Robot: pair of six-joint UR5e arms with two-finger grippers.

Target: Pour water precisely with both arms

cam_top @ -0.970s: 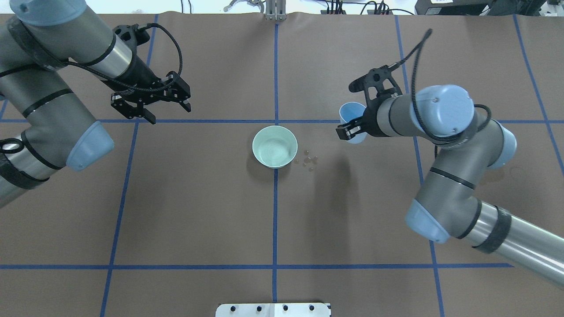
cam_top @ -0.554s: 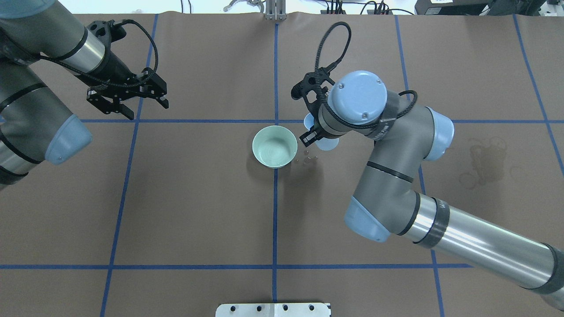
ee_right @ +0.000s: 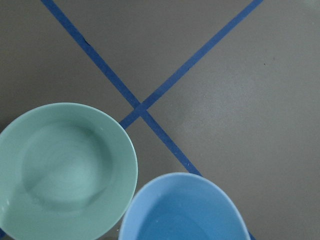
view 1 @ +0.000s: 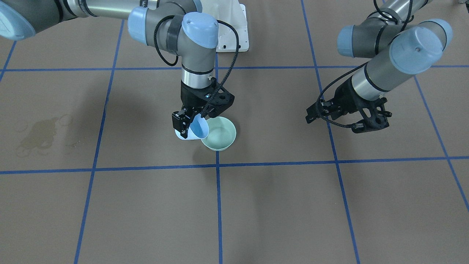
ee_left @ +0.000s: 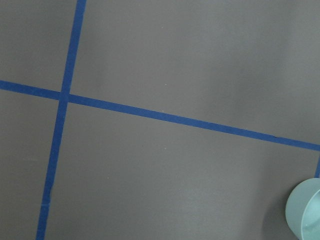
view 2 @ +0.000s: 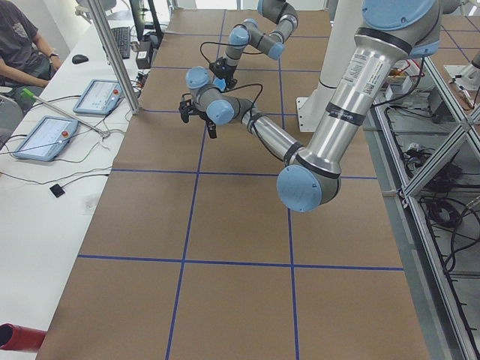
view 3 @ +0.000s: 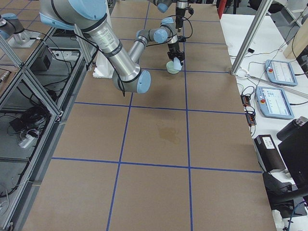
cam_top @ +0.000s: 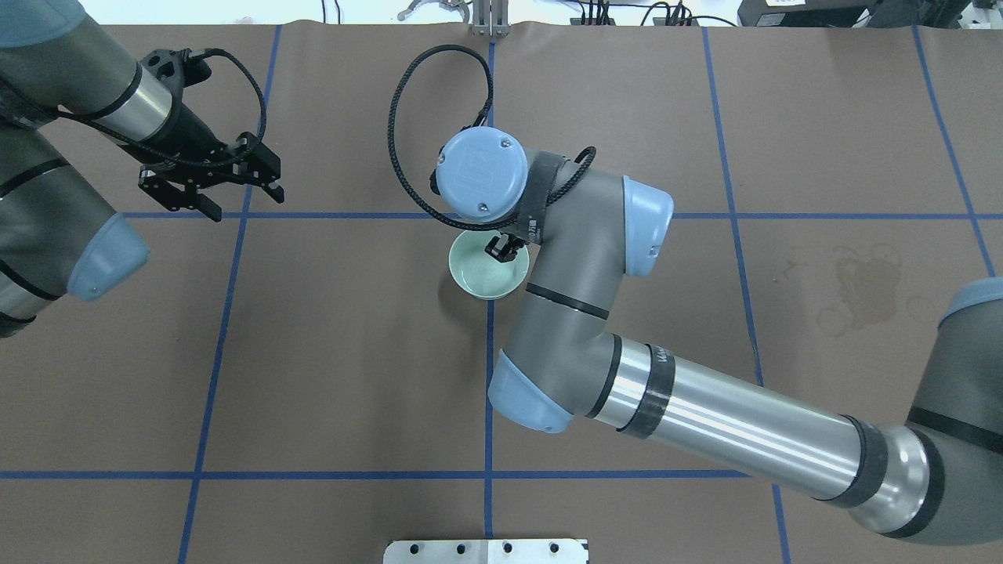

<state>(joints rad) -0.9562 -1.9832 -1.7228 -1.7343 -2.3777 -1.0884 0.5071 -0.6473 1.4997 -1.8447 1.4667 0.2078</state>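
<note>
My right gripper [view 1: 188, 124] is shut on a light blue cup [view 1: 197, 129], held tilted with its mouth toward a mint-green bowl [view 1: 221, 138] that stands on a blue tape line. In the right wrist view the cup's rim [ee_right: 182, 207] sits just beside the bowl [ee_right: 65, 167]. No water shows in the bowl's bottom. From overhead the right arm hides the cup, and only part of the bowl [cam_top: 476, 280] shows. My left gripper [cam_top: 235, 197] hangs open and empty far to the left; its wrist view catches the bowl's edge [ee_left: 306, 210].
Brown paper with blue tape lines covers the table. A dried wet stain [cam_top: 856, 288] marks the right half. The white pedestal base [view 1: 231, 31] stands at the robot's side. A seated person [view 2: 21, 46] and two tablets [view 2: 99, 94] are at a side bench.
The right arm swung left with the cup, from well right of the bowl to right at the bowl's rim. The left gripper drew back further to the left, still open.
</note>
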